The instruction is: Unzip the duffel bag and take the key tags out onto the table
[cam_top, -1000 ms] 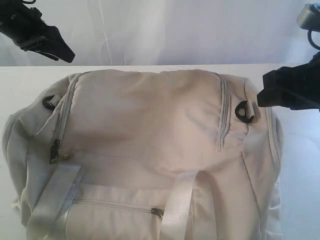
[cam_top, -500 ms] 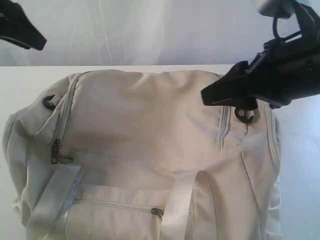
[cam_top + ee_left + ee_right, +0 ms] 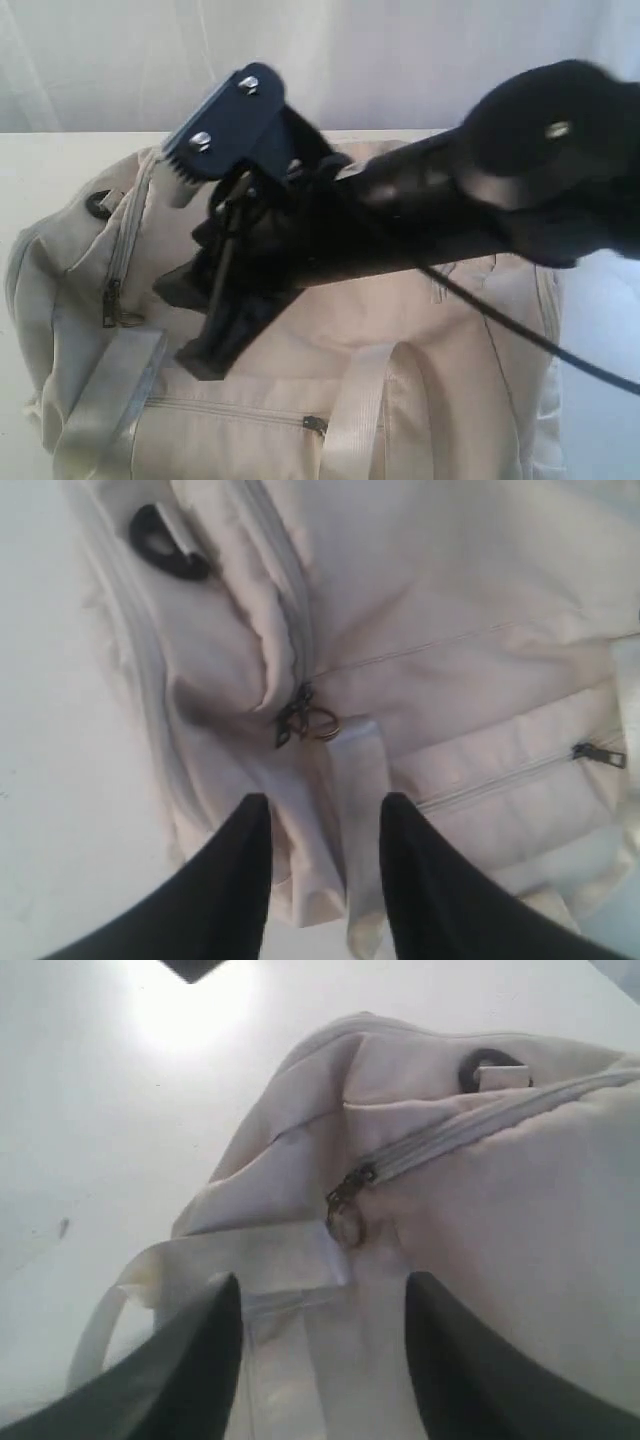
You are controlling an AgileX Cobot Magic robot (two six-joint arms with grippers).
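Exterior view, front to back: duffel bag (image 3: 440, 400) fills the lower frame, sitting on the white table (image 3: 40, 160), webbing handles (image 3: 355, 420) nearest, front pocket zipper (image 3: 315, 424) shut. Then the right arm (image 3: 420, 210) reaches across it toward the left of frame, right gripper (image 3: 185, 325) about half open with nothing in it, just beside the main zipper pull (image 3: 112, 300), bag zipped up. Left wrist view: left gripper (image 3: 325, 880) also part open and empty above that pull, black D-ring (image 3: 165, 545) further back.

Black right arm (image 3: 450, 200) stretched across the middle, right claw (image 3: 320, 1360) angled downward, fingers parted, left claw (image 3: 322, 880) parted, empty
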